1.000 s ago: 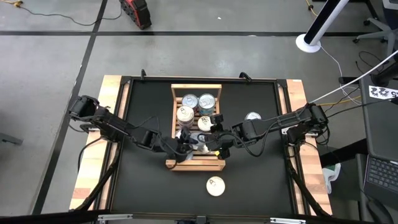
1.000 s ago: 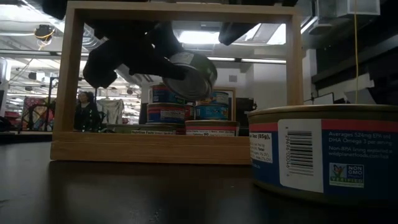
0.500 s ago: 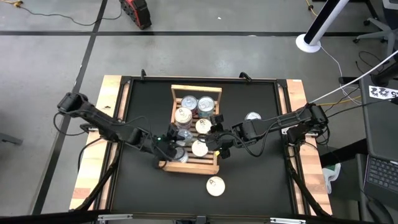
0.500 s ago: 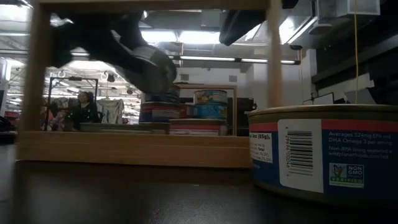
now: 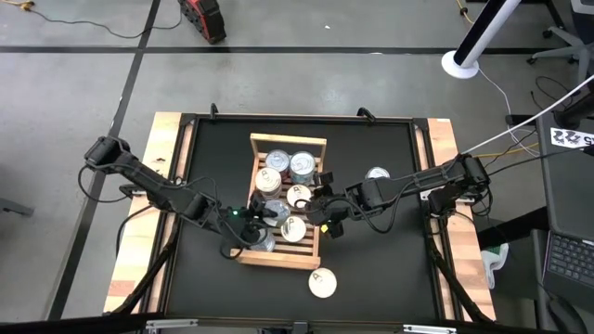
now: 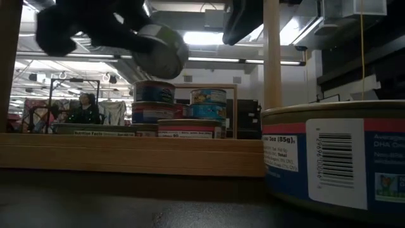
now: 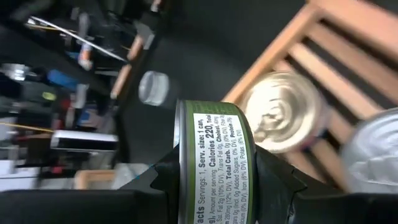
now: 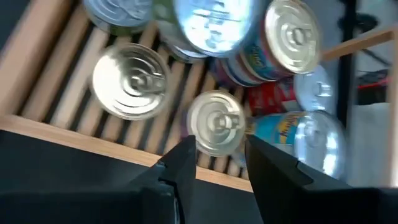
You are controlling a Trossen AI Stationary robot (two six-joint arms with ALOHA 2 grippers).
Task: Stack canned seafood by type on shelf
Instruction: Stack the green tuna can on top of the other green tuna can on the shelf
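Green-labelled tin (image 7: 214,168) clamped by left gripper (image 7: 214,186); high view hides label.

The light brown wooden slatted shelf (image 5: 281,261) sits on a black table top (image 5: 371,269). The small round tins (image 5: 290,165) on it have shiny silver lids. One round tin (image 7: 214,168) has a green label with black writing on a white panel. The near round tin (image 6: 345,164) is blue with a pink stripe and a white barcode patch. Both robot arms are black.
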